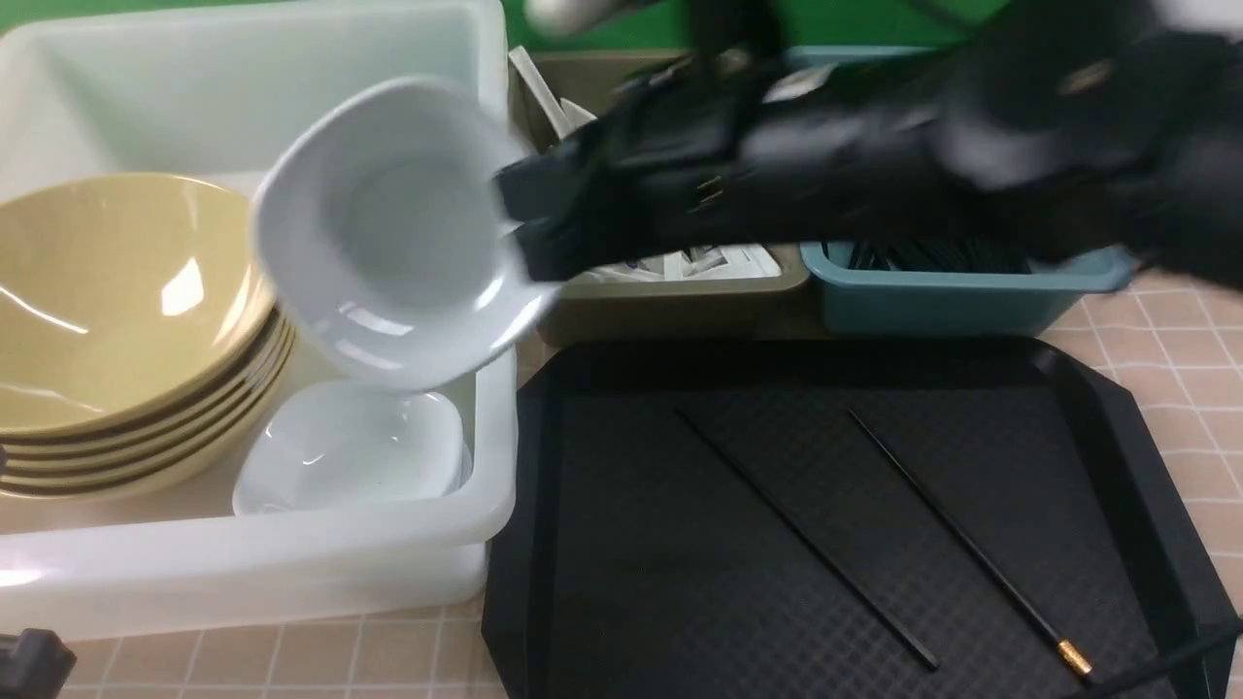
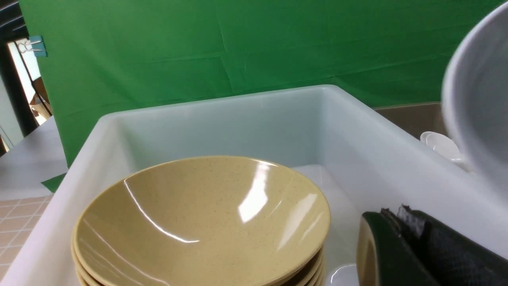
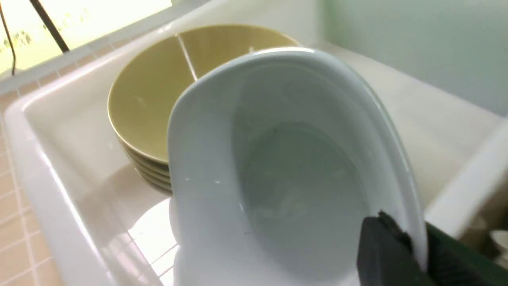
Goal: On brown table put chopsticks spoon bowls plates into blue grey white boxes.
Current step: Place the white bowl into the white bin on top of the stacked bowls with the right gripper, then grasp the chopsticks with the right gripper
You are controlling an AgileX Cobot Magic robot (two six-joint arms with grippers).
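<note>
Nearest, two chopsticks point(image 1: 808, 540) lie on the black tray point(image 1: 621, 582), not yet binned, and the left gripper point(image 2: 397, 222) sits by the white tub point(image 1: 243, 568) with its fingers pressed together. In the tub are stacked yellow bowls point(image 1: 117, 291) and a small white plate point(image 1: 350, 447), and above them the right gripper point(image 1: 524, 228) pinches a second plate point(image 1: 388, 233) by its rim, tilted. Beyond, the grey bin point(image 1: 680, 301) holds spoons point(image 2: 441, 146) and the blue bin point(image 1: 932, 301) holds dark sticks, so I judge the job nearly done.
</note>
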